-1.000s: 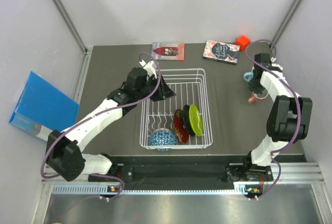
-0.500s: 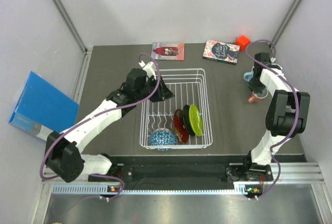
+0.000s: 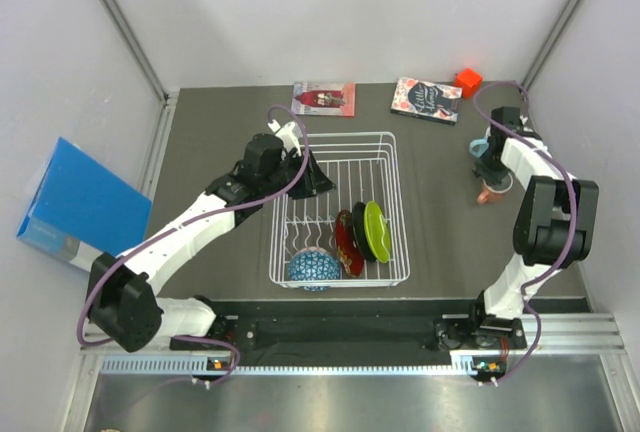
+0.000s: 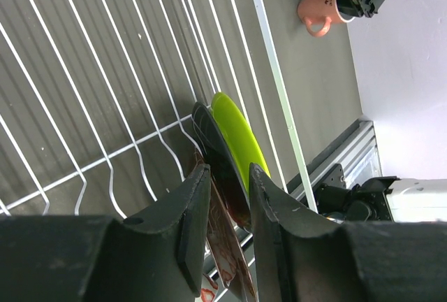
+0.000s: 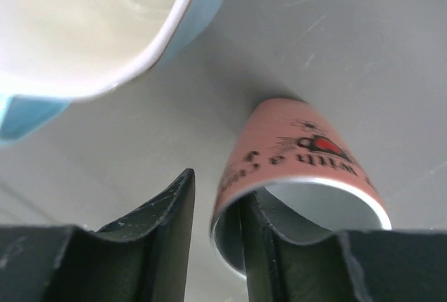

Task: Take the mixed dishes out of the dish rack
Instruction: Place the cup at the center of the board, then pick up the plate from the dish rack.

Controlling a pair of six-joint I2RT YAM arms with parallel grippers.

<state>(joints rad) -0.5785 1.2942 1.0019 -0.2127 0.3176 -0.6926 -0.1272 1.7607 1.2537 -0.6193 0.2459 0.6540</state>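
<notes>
The white wire dish rack (image 3: 391,138) holds a blue-patterned bowl (image 3: 311,268), a red patterned plate (image 3: 345,242), a black plate (image 3: 359,233) and a lime green plate (image 3: 377,230). My left gripper (image 3: 312,178) hovers open over the rack's far left part. In the left wrist view its fingers (image 4: 195,207) frame the green plate (image 4: 237,134) and black plate (image 4: 215,154) beyond them, with the edges of the red and black plates showing between them. On the table to the right are a light blue mug (image 3: 481,145) and a salmon-pink cup (image 3: 487,192). My right gripper (image 5: 216,190) is open astride the cup's (image 5: 293,152) wall, one finger inside.
A blue box (image 3: 80,202) leans outside the table at the left. Two books (image 3: 324,98) (image 3: 427,99) and a red block (image 3: 467,79) lie along the far edge. The light blue mug (image 5: 105,22) stands close beside the pink cup.
My right gripper's jaws have parted from the pink cup's wall, leaving a gap at the outer finger. The left arm has stayed where it was.
</notes>
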